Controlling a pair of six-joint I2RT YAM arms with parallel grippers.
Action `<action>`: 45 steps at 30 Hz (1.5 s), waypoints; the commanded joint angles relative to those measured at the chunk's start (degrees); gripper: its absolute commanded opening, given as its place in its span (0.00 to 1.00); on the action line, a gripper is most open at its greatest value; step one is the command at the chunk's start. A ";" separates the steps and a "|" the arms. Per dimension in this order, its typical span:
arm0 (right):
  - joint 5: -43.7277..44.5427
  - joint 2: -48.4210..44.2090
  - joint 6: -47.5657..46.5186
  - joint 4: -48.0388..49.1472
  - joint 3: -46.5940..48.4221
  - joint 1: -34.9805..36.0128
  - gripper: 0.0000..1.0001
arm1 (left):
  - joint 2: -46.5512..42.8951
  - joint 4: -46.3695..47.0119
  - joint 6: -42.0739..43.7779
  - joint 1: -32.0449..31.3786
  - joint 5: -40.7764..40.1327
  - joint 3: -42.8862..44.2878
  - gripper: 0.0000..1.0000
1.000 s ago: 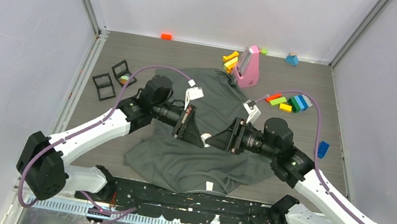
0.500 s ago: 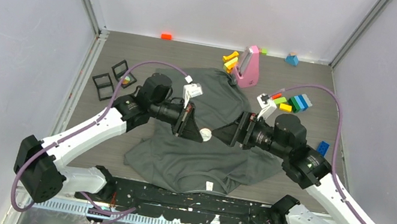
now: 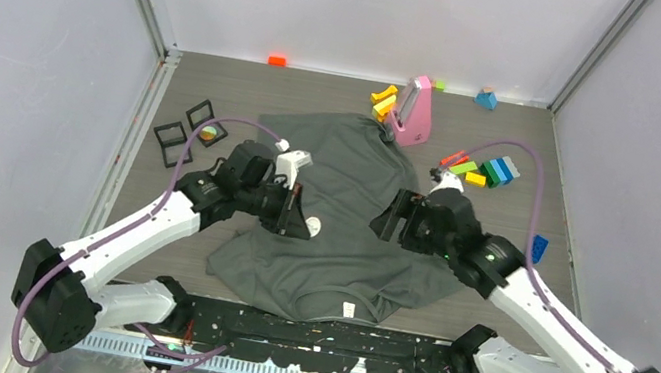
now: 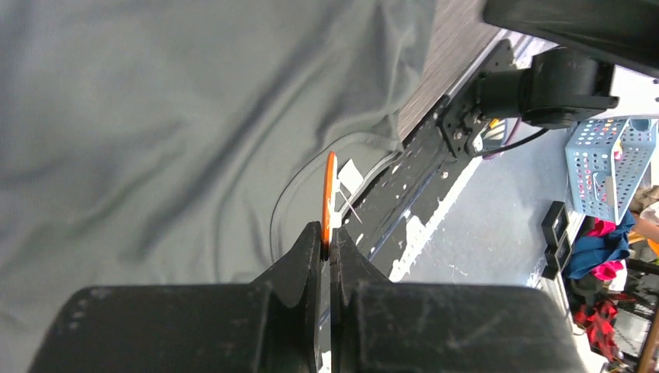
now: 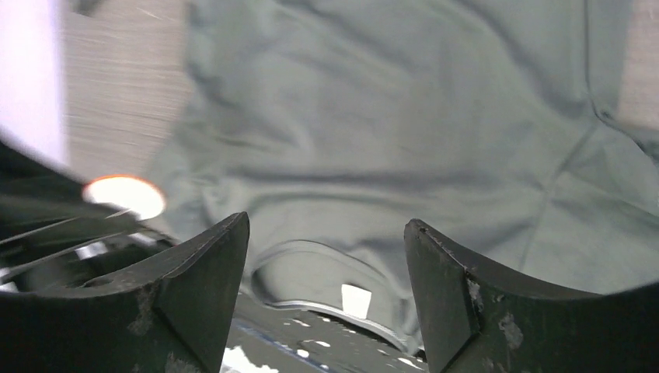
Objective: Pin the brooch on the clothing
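The right gripper (image 5: 326,237) had backed off, spread wide; the left gripper (image 4: 326,237) alone pinched the brooch (image 4: 329,186) over the clothing (image 4: 155,116), perhaps ready for pinning.

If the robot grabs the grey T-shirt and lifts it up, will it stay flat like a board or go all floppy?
Probably floppy: the T-shirt lies in soft folds and wrinkles, so it would likely droop from wherever it is pinched. Pushed, it would likely bunch up rather than sliding whole. It looks thin, so probably light.
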 commanded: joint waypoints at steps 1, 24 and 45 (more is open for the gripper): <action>5.32 7.93 1.44 3.70 -3.64 0.55 0.78 | -0.36 -3.75 0.97 1.21 -0.60 1.74 0.00; 20.12 30.98 5.98 7.17 -1.07 12.62 0.56 | 1.11 19.05 -11.10 -2.84 -2.55 -10.64 0.00; 20.97 47.72 6.46 1.35 8.77 12.88 0.38 | 6.35 26.37 -14.73 -8.17 -13.44 -8.97 0.00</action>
